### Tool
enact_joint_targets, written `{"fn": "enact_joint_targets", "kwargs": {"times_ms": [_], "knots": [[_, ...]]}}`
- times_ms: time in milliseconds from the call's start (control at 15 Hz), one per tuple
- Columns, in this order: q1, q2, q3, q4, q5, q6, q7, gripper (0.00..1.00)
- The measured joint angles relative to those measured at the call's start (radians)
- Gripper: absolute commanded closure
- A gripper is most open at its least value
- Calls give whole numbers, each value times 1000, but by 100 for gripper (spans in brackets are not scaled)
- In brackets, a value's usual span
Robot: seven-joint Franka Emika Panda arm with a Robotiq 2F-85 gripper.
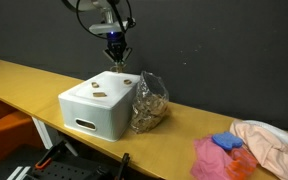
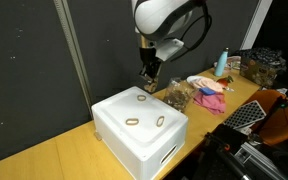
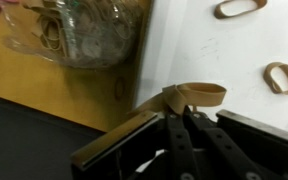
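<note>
My gripper (image 3: 178, 112) is shut on a tan rubber band (image 3: 196, 95), whose loop sticks out past the fingertips. It hangs over the back edge of an upturned white bin (image 1: 96, 103), just above its top. Three more rubber bands lie on that white top (image 3: 241, 8) (image 3: 281, 77). In both exterior views the gripper (image 1: 116, 62) (image 2: 147, 80) points down at the bin's far rim. A clear plastic bag of rubber bands (image 1: 149, 102) (image 3: 79, 30) leans against the bin's side.
The bin (image 2: 139, 130) stands on a long yellow-wood table (image 1: 194, 130) before a black panel. Pink and blue cloths (image 1: 224, 155) and a pale cloth (image 1: 274, 142) lie at the far end. A bottle (image 2: 222, 62) stands further along.
</note>
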Motion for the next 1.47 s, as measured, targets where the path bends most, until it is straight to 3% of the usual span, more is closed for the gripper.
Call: {"fn": "enact_joint_targets", "kwargs": {"times_ms": [333,733,1467], "knots": [[-61,-103,-43,-25,0,-52,6,99],[-102,-178,-74,-149,-1,-53,58,99],[-183,-142,-121,-197,10,-23,76,99]]}}
